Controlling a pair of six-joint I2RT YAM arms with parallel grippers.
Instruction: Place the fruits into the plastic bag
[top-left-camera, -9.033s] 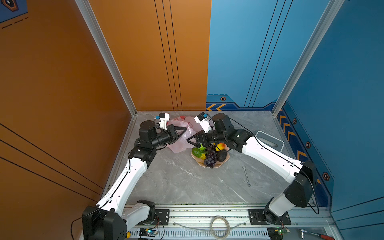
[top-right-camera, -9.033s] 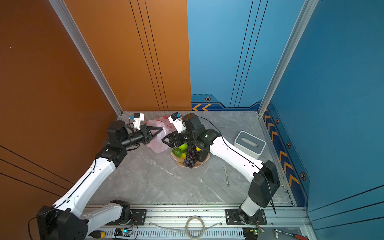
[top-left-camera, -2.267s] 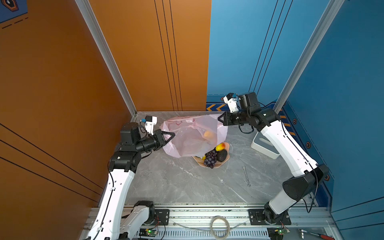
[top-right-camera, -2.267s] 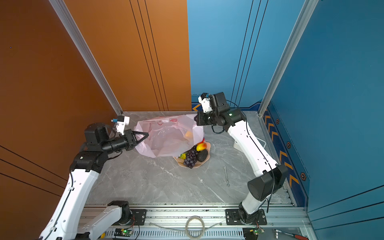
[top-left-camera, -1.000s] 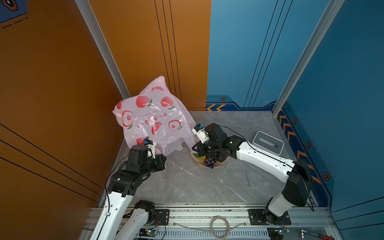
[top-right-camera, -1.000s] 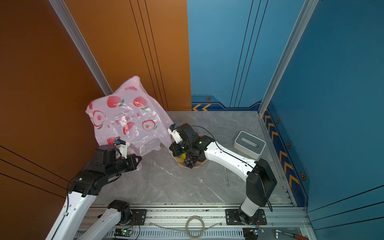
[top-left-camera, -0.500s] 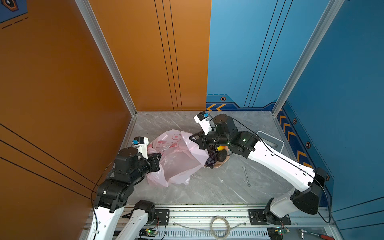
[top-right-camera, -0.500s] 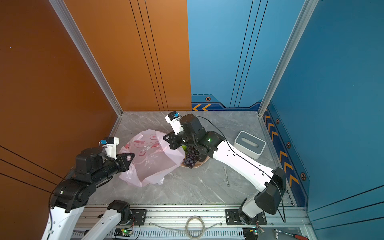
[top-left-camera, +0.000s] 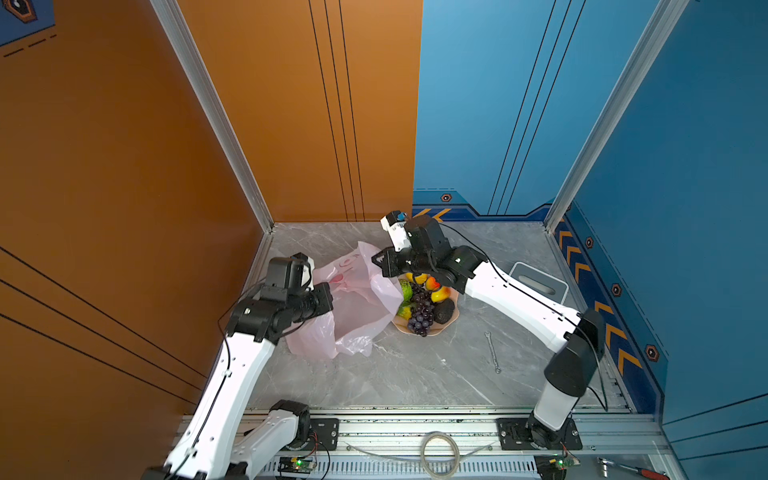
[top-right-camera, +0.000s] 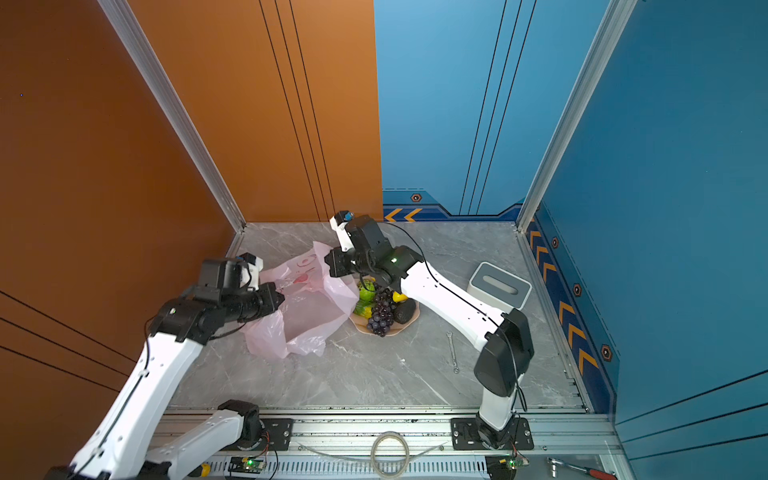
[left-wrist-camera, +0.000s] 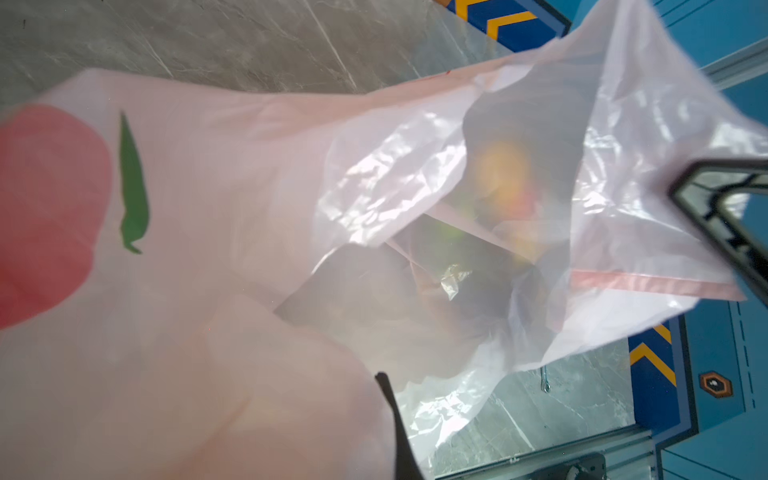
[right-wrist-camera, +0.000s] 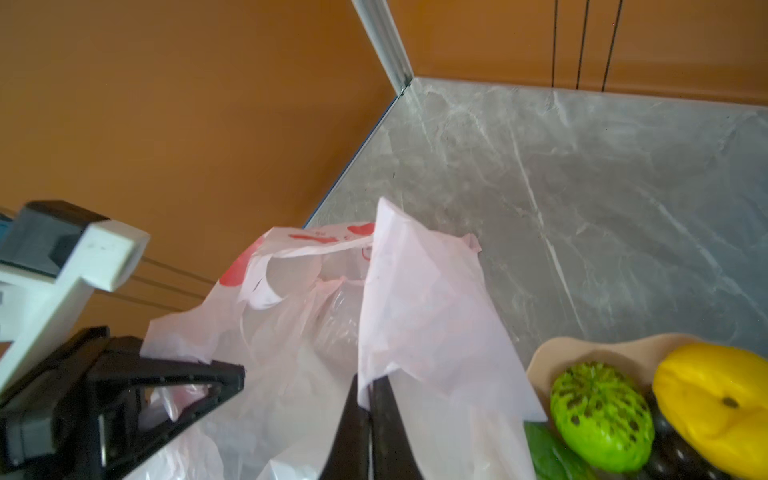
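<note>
The pale-pink plastic bag (top-left-camera: 353, 307) (top-right-camera: 305, 309) hangs over the grey table, its mouth held apart between my two grippers. At the bag's left edge sits my left gripper (top-left-camera: 329, 300) (top-right-camera: 281, 297), shut on the film. In the left wrist view the bag (left-wrist-camera: 249, 208) drapes over all but one dark finger (left-wrist-camera: 395, 415). My right gripper (top-left-camera: 376, 262) (right-wrist-camera: 369, 384) is shut on the bag's right edge (right-wrist-camera: 415, 316), just left of the bowl. The fruits lie in the bowl: grapes (top-left-camera: 422, 318), avocado (top-left-camera: 444, 311), a bumpy green ball (right-wrist-camera: 598, 407), a yellow fruit (right-wrist-camera: 715, 403).
The peach scalloped bowl (top-left-camera: 453, 318) (right-wrist-camera: 582, 345) stands right of the bag. A grey box (top-left-camera: 538, 282) sits near the right wall. A small wrench (top-left-camera: 492, 351) lies on the table in front of the bowl. The orange wall is close behind my left arm.
A second ago the bag hung high in the air. It has come down over the table, and both grippers have moved in to hold it beside the bowl.
</note>
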